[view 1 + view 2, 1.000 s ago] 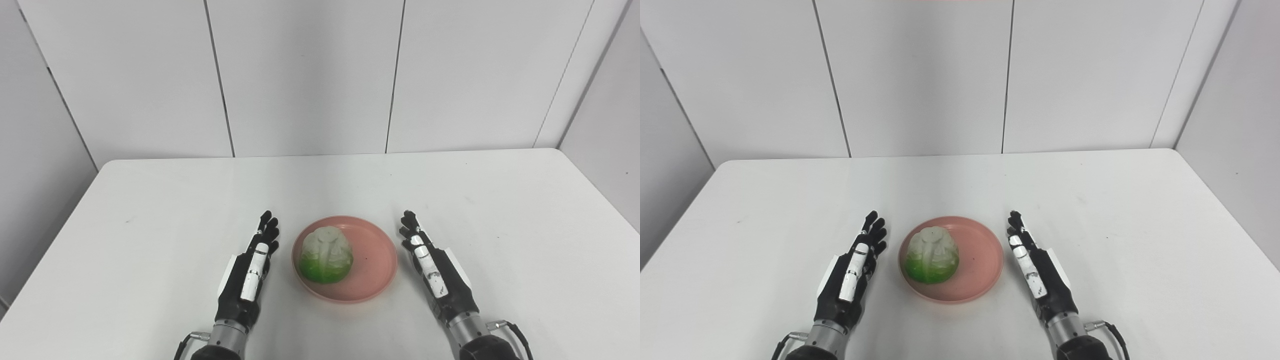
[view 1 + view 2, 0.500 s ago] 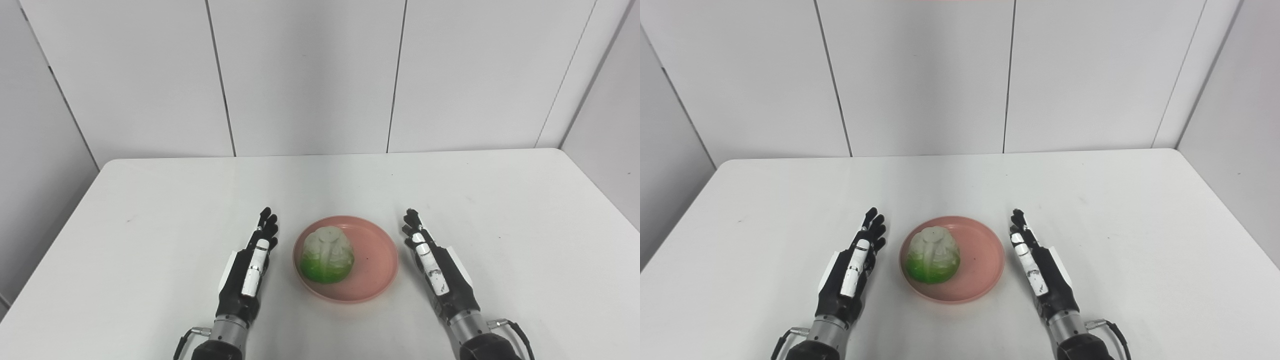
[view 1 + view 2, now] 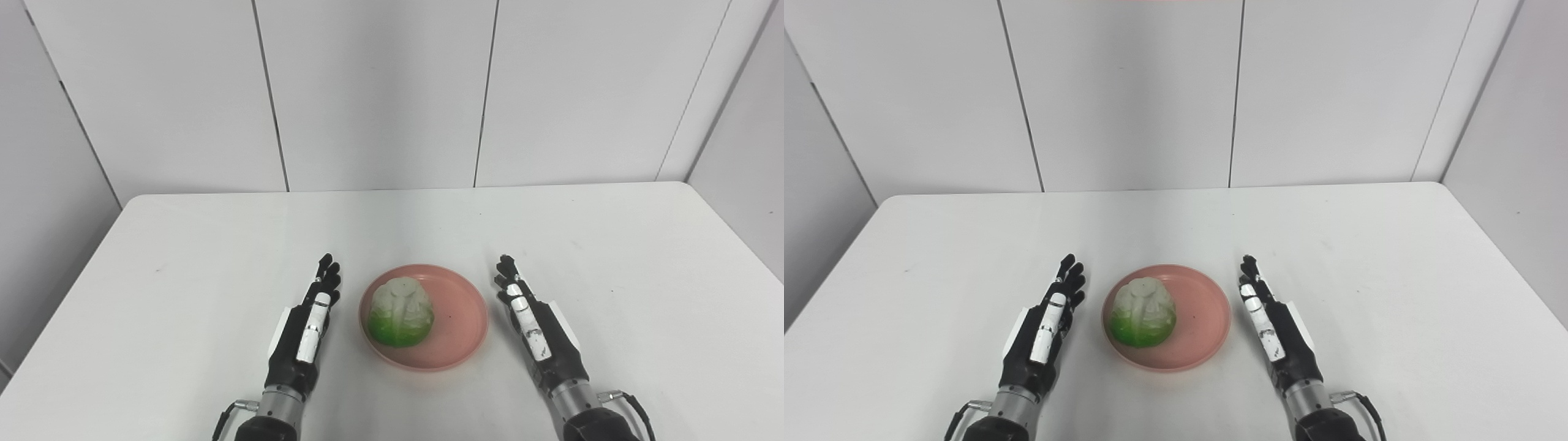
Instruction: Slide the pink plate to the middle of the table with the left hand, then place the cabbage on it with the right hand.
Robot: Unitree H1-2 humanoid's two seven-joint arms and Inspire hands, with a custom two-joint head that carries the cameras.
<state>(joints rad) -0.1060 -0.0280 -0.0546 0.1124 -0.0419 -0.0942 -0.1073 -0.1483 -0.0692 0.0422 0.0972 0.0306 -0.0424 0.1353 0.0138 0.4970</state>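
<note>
Both hands, left hand (image 3: 304, 331) and right hand (image 3: 541, 334), flank the plated cabbage (image 3: 400, 311).

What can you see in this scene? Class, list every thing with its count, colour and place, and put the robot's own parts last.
table: one, white, fills the lower picture.
pink plate: one, pink, on the table near its front middle, between the two hands.
cabbage: one, pale on top and green below, on the left part of the plate.
wall panels: several, white-grey, behind the table.
left hand: one, black and white, open, left of the plate, not touching it.
right hand: one, black and white, open, right of the plate, holding nothing.
</note>
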